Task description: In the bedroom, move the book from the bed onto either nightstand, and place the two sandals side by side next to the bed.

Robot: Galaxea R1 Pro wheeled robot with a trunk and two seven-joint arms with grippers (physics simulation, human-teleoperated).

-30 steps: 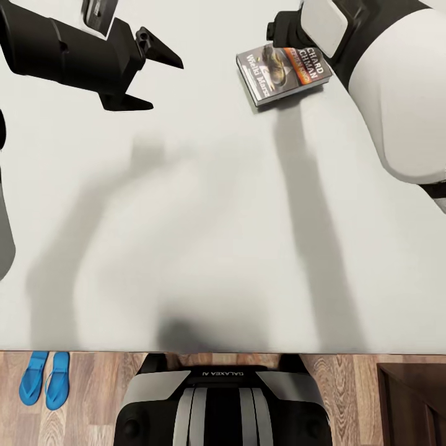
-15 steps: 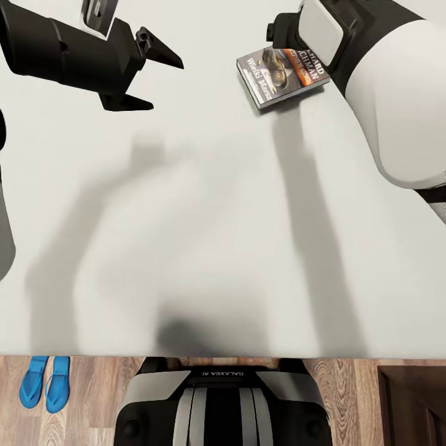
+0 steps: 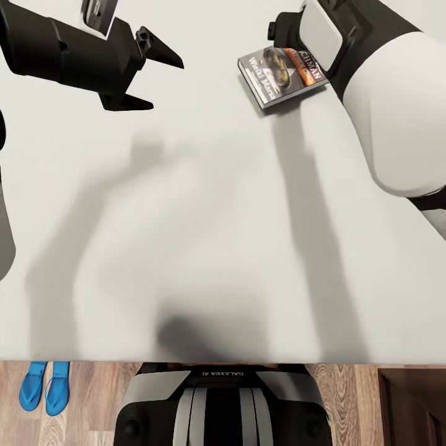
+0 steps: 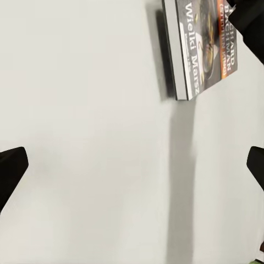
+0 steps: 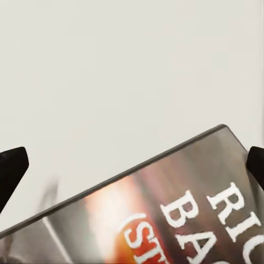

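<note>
Two black fingertips of the right gripper (image 5: 132,165) stand wide apart in the right wrist view, one at each edge of the picture, with nothing between them but the cover beneath; the jaws are spread and hold nothing. Under them lies the book (image 3: 283,75), a thin paperback with a dark cover, an orange-tan picture and white lettering, flat on the pale mattress of the bed (image 3: 204,204). In the head view the right wrist hangs over the book's far right corner and hides part of the title.

The left gripper (image 3: 156,79) is likewise spread, its two pointed black fingers parted and empty, poised over bare mattress well to the left of the book. The left wrist view shows the book (image 4: 201,47) ahead of those fingers and beyond their reach, its pale page edge casting a thin shadow on the sheet.

At the mattress's near edge the wood-plank floor (image 3: 347,402) begins. The two sandals (image 3: 44,387), bright blue, lie side by side there at the robot's left. A dark brown nightstand (image 3: 414,406) shows at the right corner.
</note>
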